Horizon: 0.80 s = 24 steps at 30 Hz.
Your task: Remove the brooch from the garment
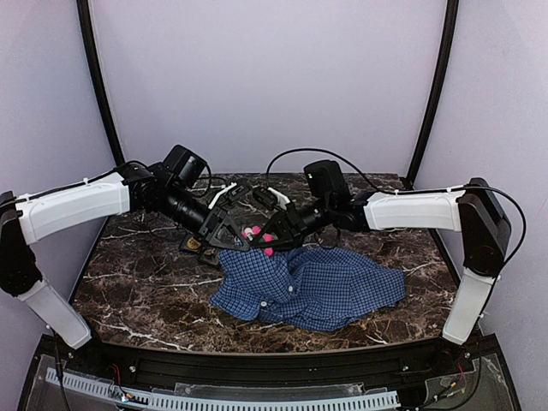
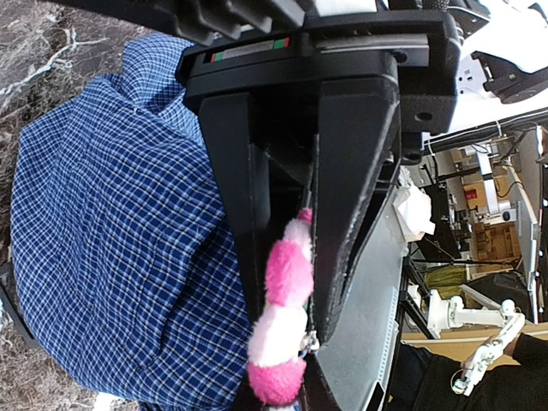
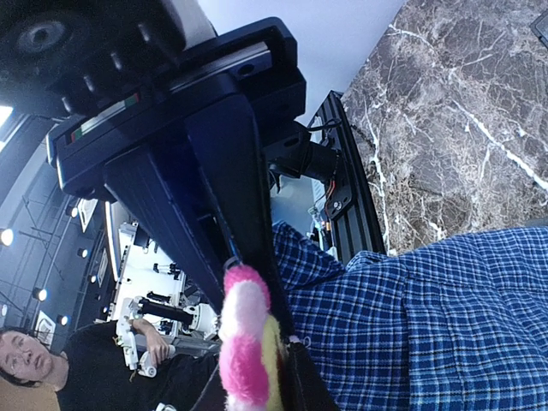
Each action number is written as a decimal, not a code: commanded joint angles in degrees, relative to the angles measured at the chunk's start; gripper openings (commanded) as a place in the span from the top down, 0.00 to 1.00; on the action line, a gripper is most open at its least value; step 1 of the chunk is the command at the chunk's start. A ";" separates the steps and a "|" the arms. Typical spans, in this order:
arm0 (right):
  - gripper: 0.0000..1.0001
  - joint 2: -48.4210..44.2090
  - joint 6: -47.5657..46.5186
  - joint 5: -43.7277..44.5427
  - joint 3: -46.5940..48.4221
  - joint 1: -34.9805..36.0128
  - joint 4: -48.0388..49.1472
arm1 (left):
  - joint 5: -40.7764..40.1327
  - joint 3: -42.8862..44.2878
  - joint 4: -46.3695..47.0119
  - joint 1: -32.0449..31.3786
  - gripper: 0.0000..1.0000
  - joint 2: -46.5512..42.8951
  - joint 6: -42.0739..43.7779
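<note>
A fluffy pink and white brooch (image 1: 259, 234) hangs between my two grippers above the table. It sits at the raised top edge of the blue checked shirt (image 1: 317, 287). My left gripper (image 1: 233, 236) is shut on the brooch (image 2: 285, 308), which is pinched between its black fingers (image 2: 353, 223). My right gripper (image 1: 281, 228) comes in from the right and is also shut on the brooch (image 3: 243, 342). The shirt lies behind the fingers in the left wrist view (image 2: 111, 214) and the right wrist view (image 3: 445, 317). The pin itself is hidden.
The shirt lies crumpled on the dark marble table (image 1: 145, 291), spreading to the right and front. A small dark object (image 1: 193, 244) lies under the left arm. Black frame posts and pale walls ring the table.
</note>
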 commanded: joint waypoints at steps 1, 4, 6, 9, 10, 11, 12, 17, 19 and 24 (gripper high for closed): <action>0.84 4.85 2.52 8.09 1.45 0.37 -6.93 | 4.94 4.22 7.46 -2.10 0.99 -1.50 3.18; 0.80 5.19 2.33 7.95 1.64 0.35 -6.43 | 5.16 4.26 7.57 -2.21 0.99 -1.30 3.22; 0.77 4.96 2.29 7.87 1.81 0.42 -6.08 | 5.35 3.86 7.76 -2.23 0.99 -1.32 3.16; 0.74 4.53 1.78 7.57 2.17 0.38 -6.04 | 5.42 2.70 8.30 -2.23 0.99 -1.44 2.91; 0.73 4.34 1.73 7.39 2.05 0.42 -6.06 | 5.46 2.49 8.46 -2.18 0.99 -1.60 2.81; 0.72 4.09 1.80 7.35 1.92 0.42 -5.03 | 5.43 2.18 8.63 -2.21 0.99 -1.62 2.62; 0.71 3.84 1.78 7.35 1.87 0.39 -4.77 | 5.42 2.05 8.72 -2.20 0.99 -1.76 2.53; 0.63 0.91 -0.38 6.88 0.94 0.20 -5.29 | 5.45 -0.38 9.17 -1.80 0.99 -2.37 2.57; 0.56 -1.77 -1.71 6.13 0.28 -0.12 -5.19 | 5.57 -1.98 9.83 -1.51 0.99 -2.57 2.36; 0.42 -7.53 -4.43 4.02 -1.53 -1.01 -4.35 | 5.26 -4.28 10.34 -0.79 0.99 -3.06 2.52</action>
